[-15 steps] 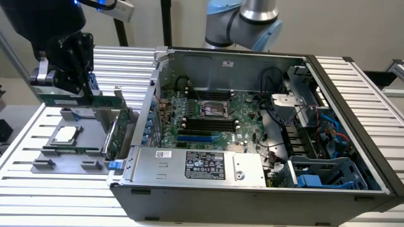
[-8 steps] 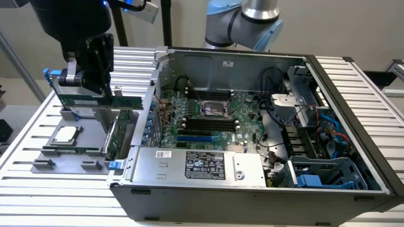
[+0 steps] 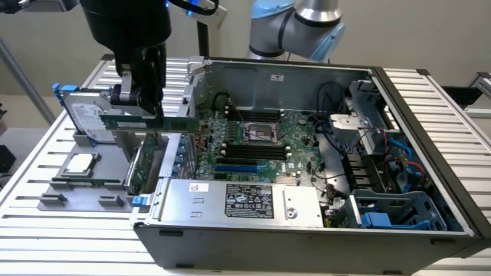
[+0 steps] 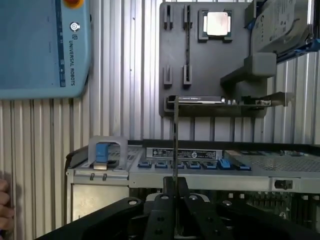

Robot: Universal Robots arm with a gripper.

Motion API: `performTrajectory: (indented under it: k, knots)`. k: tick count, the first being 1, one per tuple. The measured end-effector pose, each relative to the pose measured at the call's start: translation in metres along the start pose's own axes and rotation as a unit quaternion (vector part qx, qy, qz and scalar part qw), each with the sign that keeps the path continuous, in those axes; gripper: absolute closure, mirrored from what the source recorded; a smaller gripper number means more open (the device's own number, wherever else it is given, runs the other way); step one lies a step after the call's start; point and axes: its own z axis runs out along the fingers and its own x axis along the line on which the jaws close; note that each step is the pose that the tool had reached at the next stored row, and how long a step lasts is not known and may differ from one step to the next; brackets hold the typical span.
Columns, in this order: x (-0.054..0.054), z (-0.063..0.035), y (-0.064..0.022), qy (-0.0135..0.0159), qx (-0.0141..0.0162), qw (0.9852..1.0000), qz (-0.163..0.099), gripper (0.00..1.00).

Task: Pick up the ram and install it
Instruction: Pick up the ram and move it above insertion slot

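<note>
The ram (image 3: 172,122) is a long thin green stick, held level in the air by my gripper (image 3: 142,114), which is shut on it near its middle. It hangs above the grey fixture and just outside the case wall on the exterior view's left. In the wrist view the ram (image 4: 175,140) shows edge-on as a thin dark line rising from between my fingers (image 4: 165,197), with the gripper (image 4: 175,189) closed on it near its middle. The black memory slots (image 3: 249,152) lie on the motherboard (image 3: 295,129) inside the open case, to the exterior view's right of the ram.
The grey fixture (image 3: 57,192) holds a silver processor chip (image 3: 80,164), a hard drive (image 3: 83,109) and a green expansion card (image 3: 142,164). The open computer case (image 3: 429,115) has a power supply (image 3: 238,201) in front. A blue teach pendant (image 4: 45,45) and a hand (image 4: 4,200) sit nearby.
</note>
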Motion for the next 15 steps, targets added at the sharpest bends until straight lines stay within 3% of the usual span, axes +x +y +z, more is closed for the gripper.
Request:
performTrajectory:
  k: [15]
  knots:
    - [-0.003, 0.0022, -0.0685, -0.0008, -0.0006, 1.0000, 0.000, 1.00]
